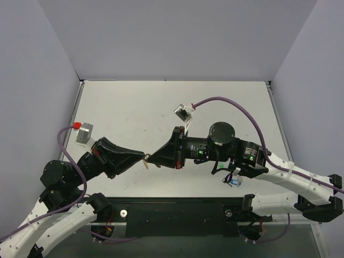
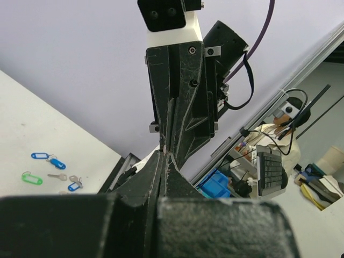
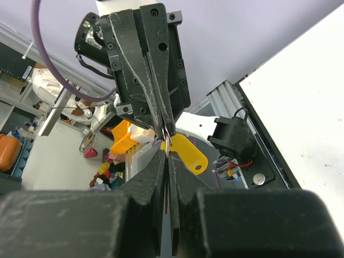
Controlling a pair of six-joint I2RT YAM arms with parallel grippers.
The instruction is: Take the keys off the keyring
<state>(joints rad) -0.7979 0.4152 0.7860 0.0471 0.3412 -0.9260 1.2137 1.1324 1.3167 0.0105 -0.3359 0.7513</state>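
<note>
The brass-coloured key [image 3: 185, 153] hangs at the tip of the left gripper, above the table [image 1: 134, 102], with its long axis slanting down and away from that tip. Both claws are fully closed. The left gripper [image 1: 142, 156] meets the right gripper tip to tip at the keyring [image 3: 169, 132]. Which part each claw pinches cannot be told.

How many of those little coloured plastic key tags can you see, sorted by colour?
Blue tags: 3
Green tag: 1
Total: 4
</note>
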